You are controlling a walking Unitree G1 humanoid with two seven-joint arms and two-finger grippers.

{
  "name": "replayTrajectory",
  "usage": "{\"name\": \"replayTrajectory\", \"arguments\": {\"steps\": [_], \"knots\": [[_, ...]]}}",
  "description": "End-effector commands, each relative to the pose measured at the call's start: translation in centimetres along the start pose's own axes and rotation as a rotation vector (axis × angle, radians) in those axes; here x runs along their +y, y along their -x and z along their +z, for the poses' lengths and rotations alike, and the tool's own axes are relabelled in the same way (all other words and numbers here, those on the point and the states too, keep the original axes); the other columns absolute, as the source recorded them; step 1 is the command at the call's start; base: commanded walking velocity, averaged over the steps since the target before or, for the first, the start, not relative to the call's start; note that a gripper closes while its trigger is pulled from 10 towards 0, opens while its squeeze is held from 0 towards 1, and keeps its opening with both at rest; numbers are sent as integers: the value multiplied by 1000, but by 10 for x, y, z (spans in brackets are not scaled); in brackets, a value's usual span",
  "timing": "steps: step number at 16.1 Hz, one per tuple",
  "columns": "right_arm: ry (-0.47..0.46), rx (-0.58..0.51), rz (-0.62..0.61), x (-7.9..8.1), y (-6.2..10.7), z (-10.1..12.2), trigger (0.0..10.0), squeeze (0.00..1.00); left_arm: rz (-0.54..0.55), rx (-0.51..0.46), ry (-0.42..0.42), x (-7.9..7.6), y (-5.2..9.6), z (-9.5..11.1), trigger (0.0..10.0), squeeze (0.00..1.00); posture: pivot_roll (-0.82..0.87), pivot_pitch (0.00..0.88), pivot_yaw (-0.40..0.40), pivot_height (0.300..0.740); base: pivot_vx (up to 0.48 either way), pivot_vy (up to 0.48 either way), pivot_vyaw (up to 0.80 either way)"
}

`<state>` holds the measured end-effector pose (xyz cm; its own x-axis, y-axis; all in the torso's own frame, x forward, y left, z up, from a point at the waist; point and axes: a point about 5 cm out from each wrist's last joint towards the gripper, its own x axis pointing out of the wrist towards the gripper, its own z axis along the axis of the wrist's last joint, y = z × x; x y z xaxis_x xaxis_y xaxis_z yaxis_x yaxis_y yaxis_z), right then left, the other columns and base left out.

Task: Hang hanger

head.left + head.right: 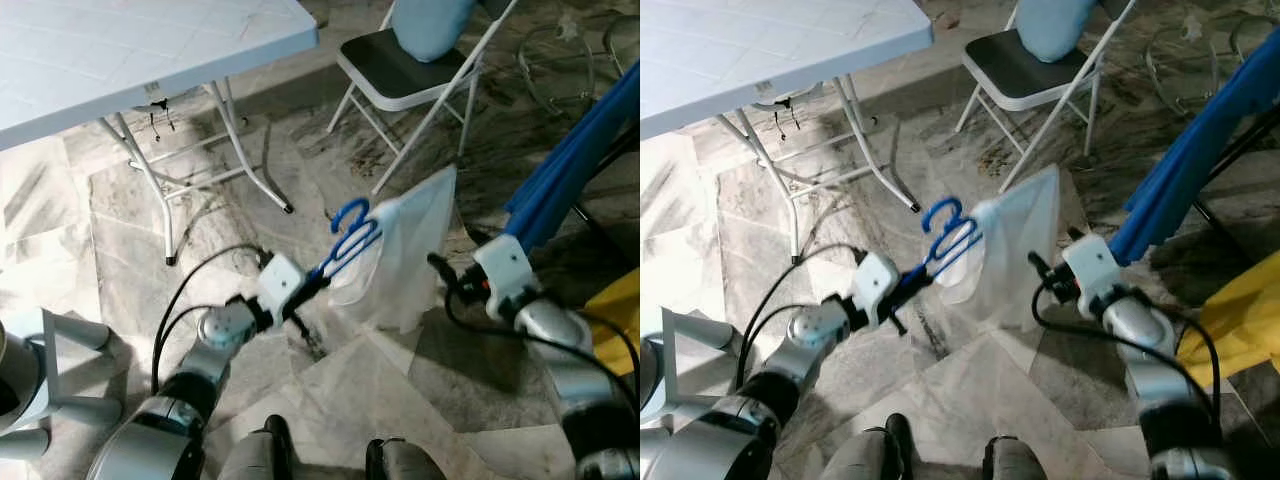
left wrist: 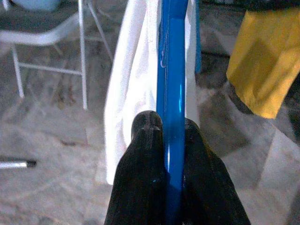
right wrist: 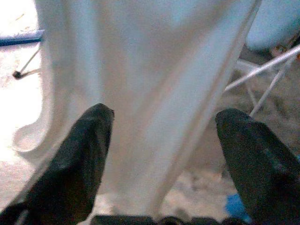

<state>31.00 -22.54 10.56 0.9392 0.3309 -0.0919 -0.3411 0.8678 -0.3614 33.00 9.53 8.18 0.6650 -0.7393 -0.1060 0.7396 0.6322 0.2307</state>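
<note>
A blue plastic hanger [image 1: 350,235] carries a white garment [image 1: 410,255] that hangs over the marble floor. My left gripper [image 1: 318,278] is shut on the hanger's blue bar [image 2: 172,56], with a black finger [image 2: 146,136] pressed on each side. My right gripper [image 1: 440,268] is held just to the right of the garment, pointing at it. Its fingers [image 3: 93,126] stand wide open, the white cloth [image 3: 150,70] a little beyond them and nothing between them.
A white folding table [image 1: 120,60] stands at the back left. Behind the garment is a folding chair [image 1: 400,70] with a light blue cushion [image 1: 430,25]. Blue cloth [image 1: 570,170] and yellow cloth [image 1: 615,310] hang at the right.
</note>
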Motion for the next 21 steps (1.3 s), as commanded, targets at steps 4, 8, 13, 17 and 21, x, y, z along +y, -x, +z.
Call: {"name": "replayTrajectory", "arguments": {"steps": [4,8,13,17,21], "knots": [[-312,-76,35,28,13,-2,10000,1000,-30,-74,-40,9,-11,25,0,0,-111,197,108,740,0,0,0],[-321,-97,-103,26,8,1,10000,1000,-93,-84,-53,3,-10,25,0,0,-113,202,119,740,0,0,0],[-384,-98,-112,37,-4,6,10000,0,-100,-94,-35,-3,-4,20,0,0,-87,206,102,740,0,0,0],[-479,-130,13,52,-7,14,10000,0,-99,-99,-33,-6,-4,19,0,0,-77,213,91,740,0,0,0],[-451,-104,21,51,3,5,10000,0,-109,-100,-48,-6,-4,21,0,0,-92,218,97,740,0,0,0]]}}
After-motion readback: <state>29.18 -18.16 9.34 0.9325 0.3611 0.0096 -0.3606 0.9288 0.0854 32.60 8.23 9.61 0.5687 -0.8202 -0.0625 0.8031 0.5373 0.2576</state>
